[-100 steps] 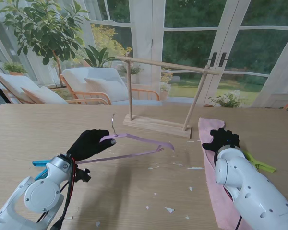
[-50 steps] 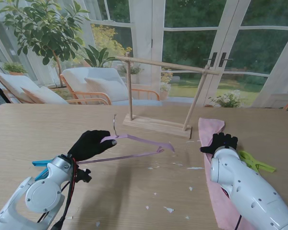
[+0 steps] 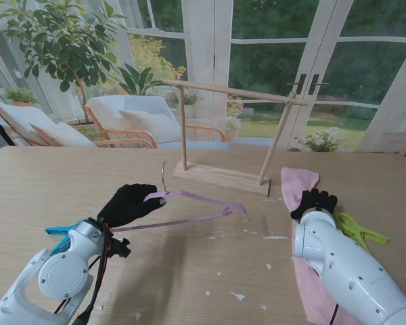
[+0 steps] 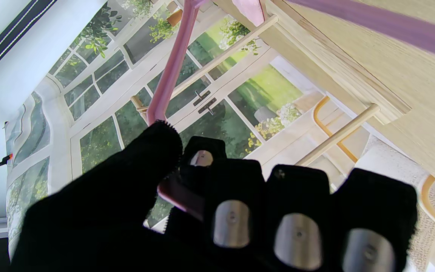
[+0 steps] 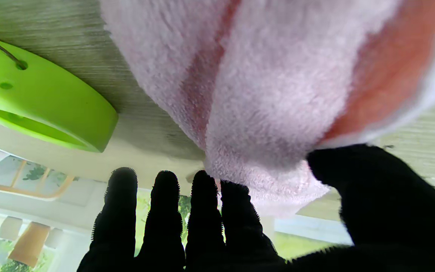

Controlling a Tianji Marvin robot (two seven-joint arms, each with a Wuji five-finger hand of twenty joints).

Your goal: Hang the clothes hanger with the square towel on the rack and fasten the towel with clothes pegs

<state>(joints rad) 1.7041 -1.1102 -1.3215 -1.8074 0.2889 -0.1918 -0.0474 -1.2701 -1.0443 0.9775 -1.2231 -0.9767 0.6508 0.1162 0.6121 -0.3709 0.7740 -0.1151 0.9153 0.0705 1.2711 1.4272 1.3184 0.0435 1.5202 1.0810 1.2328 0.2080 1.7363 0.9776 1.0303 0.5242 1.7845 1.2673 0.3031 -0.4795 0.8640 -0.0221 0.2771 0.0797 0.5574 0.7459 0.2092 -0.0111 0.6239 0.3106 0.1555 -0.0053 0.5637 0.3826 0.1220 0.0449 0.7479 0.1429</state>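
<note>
The left hand [image 3: 127, 204] in its black glove is closed tight around the thin pink plastic clothes hanger [image 3: 189, 206]. It holds the hanger near the metal hook [image 3: 162, 175], up off the light wooden table [image 3: 189, 271], so the hook points up and can later slip over a bar. The hanger floats in front of the wooden drying rack [image 3: 230, 135], a bit to the left of it and nearer to me. In the left wrist view the fingers [image 4: 232, 223] curl over the pink bar and the thumb presses from the other side, so the hanger cannot slide.

The hanger is bare. The fluffy pink square towel [image 3: 304, 223] is not on it yet. The towel lies flat on the table, to the right of the rack's foot and nearer to me.

The right hand [image 3: 314, 202] sits on the far part of the towel. In the right wrist view the four fingers [image 5: 164, 215] are on one side of a lifted fold and the thumb is on the other, so I think the hand is about to pinch the towel to pick it up. The fold is bunched up between them.

A bright green plastic clothes peg [image 3: 362, 229] lies just beside the towel, right of it. A blue peg [image 3: 57, 231] lies left of the hanger, near the left arm. Both pegs wait on the table because the towel must go on first.
</note>
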